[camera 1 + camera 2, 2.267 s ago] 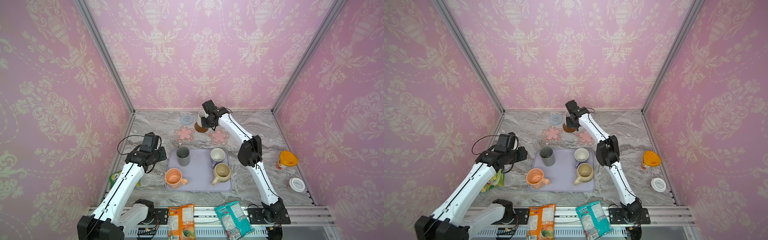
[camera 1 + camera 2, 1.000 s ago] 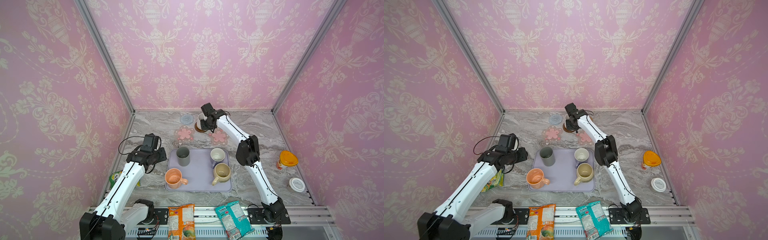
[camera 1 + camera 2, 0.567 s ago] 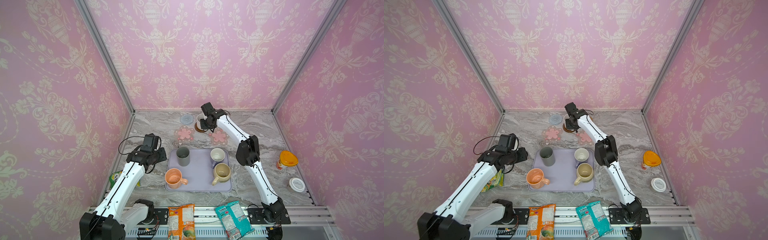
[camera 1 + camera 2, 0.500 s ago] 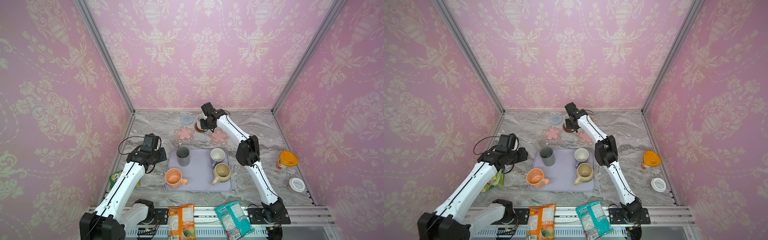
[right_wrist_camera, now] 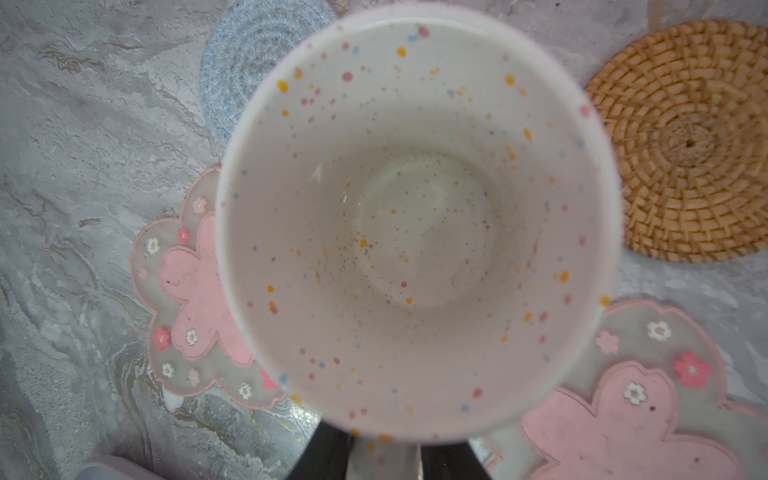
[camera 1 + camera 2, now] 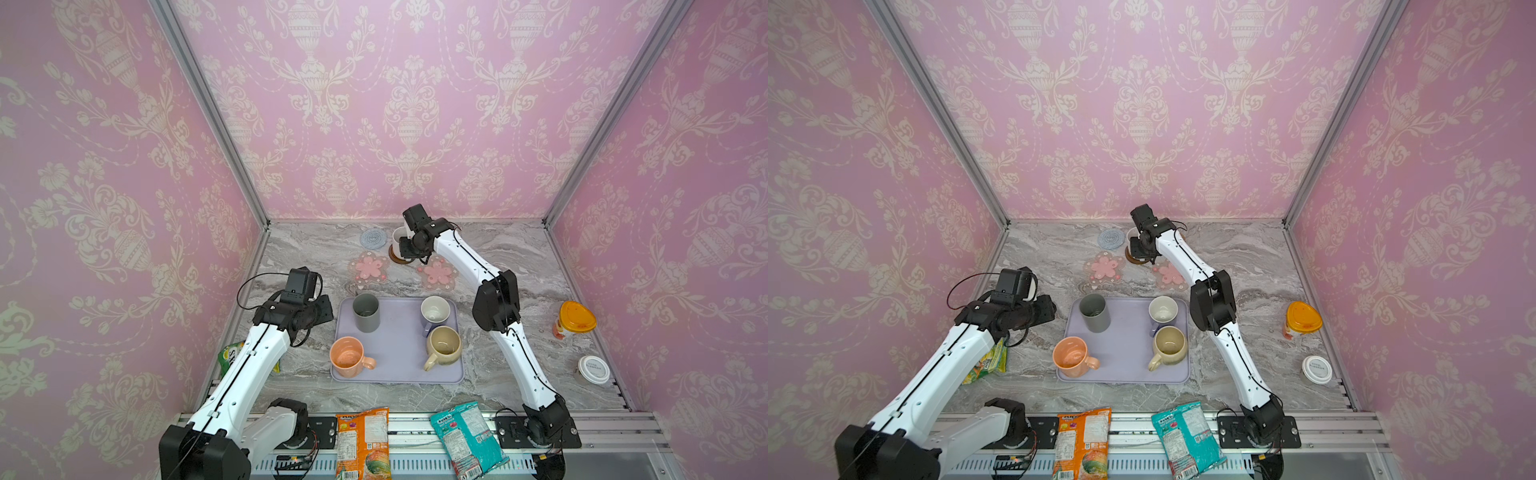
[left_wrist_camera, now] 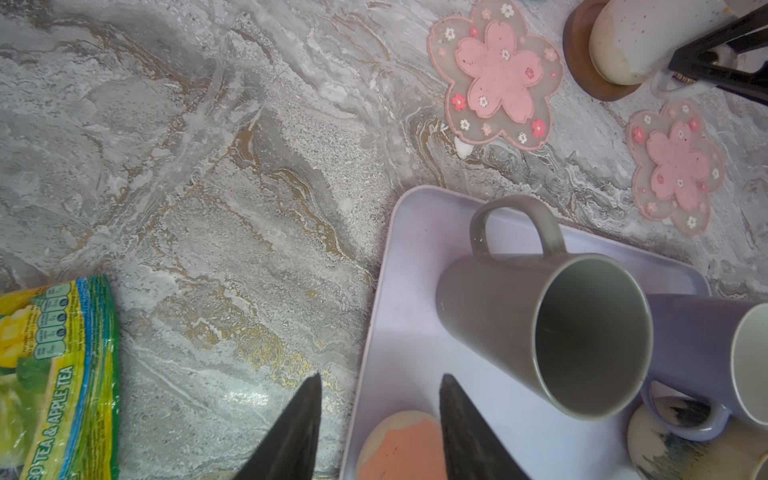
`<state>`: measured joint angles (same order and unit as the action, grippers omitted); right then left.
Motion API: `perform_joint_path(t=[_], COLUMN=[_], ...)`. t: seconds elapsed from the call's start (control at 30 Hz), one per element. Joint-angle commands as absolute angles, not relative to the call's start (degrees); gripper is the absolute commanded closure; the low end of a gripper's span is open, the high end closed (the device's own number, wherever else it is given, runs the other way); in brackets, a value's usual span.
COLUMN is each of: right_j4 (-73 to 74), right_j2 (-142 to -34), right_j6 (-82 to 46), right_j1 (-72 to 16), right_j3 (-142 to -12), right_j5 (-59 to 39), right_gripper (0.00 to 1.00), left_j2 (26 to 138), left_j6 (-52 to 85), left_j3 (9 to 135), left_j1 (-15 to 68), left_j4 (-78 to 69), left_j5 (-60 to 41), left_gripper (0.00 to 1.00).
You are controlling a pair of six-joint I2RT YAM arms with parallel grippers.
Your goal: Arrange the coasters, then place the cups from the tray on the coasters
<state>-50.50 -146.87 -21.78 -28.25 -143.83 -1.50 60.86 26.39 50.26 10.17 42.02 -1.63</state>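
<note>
The white speckled cup (image 6: 400, 243) stands on the dark brown coaster (image 6: 398, 259) at the back. My right gripper (image 5: 384, 453) has a finger on each side of its handle; whether they press it I cannot tell. Around it lie two pink flower coasters (image 6: 368, 268) (image 6: 437, 272), a grey-blue woven one (image 6: 372, 238) and a tan rattan one (image 5: 685, 141). The lavender tray (image 6: 399, 365) holds the dark grey cup (image 6: 365, 312), lavender cup (image 6: 434, 312), beige cup (image 6: 444, 345) and peach cup (image 6: 348, 356). My left gripper (image 7: 380, 378) hangs open over the tray's left edge.
An orange-lidded jar (image 6: 575, 319) and a white-lidded container (image 6: 593, 369) stand at the right. Two snack packets (image 6: 363, 440) (image 6: 467, 440) lie on the front rail. A green tea packet (image 6: 230, 353) lies under the left arm.
The right gripper has come down with the speckled cup onto the brown coaster and has moved only a little over the last second. The left arm has barely moved.
</note>
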Motion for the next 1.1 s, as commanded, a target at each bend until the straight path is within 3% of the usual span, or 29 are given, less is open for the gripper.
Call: perform_joint_path(t=[0.0,0.27,0.47,0.6,0.77,0.87,0.9,1.07], right_j4=[-47.8,-47.7,-47.9,-48.7,-48.4,-48.4,-48.3,-48.0], right_j2=[-144.2,-143.3,-142.3,-141.6,-140.5,-140.6,-140.6,-141.0], right_j6=[-23.6,-23.7,-23.3,-22.8,-22.2,-22.1,-22.2,-22.5], right_j1=[-28.1,-28.3,-28.2,-28.2,-28.3,-28.3,-28.3,-28.2], right_j3=[-143.1,-142.5,-140.9,-140.6,-139.5,-139.4,-139.4,-139.5], right_j5=[-3.6,-3.8,-3.0,-2.1,-2.1,-2.5,-2.8,-4.6], right_gripper=[0.72,0.73,0.83,0.84,0.79,0.56,0.53,0.53], left_j2=[60.5,60.1,60.0,59.8,59.8,59.9,59.9,59.7], left_j6=[26.3,26.6,26.6,26.8,27.0,27.1,27.1,27.1], left_j3=[49.8,49.5,49.7,49.7,49.7,49.6,49.7,49.7], left_j1=[9.5,9.5,9.5,9.5,9.6,9.5,9.5,9.5], left_j4=[42.6,42.5,42.6,42.7,42.7,42.5,42.6,42.9], left_j5=[-3.1,-3.3,-3.4,-3.6,-3.7,-4.0,-4.0,-3.9], left_gripper=[0.51,0.51,0.51,0.51,0.51,0.51,0.51,0.51])
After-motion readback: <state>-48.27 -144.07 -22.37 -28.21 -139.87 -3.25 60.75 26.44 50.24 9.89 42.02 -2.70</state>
